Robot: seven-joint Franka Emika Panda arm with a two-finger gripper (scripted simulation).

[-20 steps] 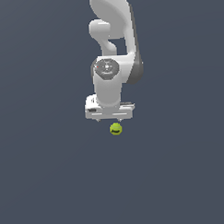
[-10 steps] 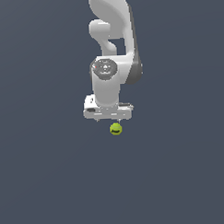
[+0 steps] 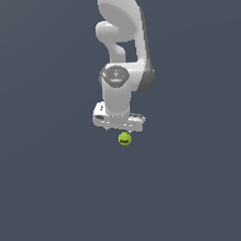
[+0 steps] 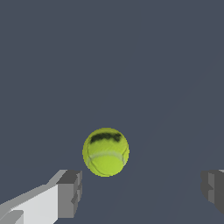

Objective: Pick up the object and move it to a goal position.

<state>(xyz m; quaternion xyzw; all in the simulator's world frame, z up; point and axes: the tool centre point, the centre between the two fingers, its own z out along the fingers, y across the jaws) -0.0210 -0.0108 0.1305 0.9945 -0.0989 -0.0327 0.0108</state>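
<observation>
Ball (image 4: pixel 105 152): yellow-green, pale seam lines, dark smudged mark across it.

Ball (image 4: pixel 105 152) yellow-green, black smudge plus pale seam lines — end effector (image 4: pixel 140 190) white, pads (image 4: pixel 70 192) grey, probably rubber.

In the exterior view the ball (image 3: pixel 124 138) sits just below the gripper (image 3: pixel 120 126), which hangs under the arm (image 3: pixel 122 53) near the middle of the scene. In the wrist view the ball lies between the two spread fingers (image 4: pixel 70 193), nearer one of them and touching neither, a little ahead of their tips.
</observation>
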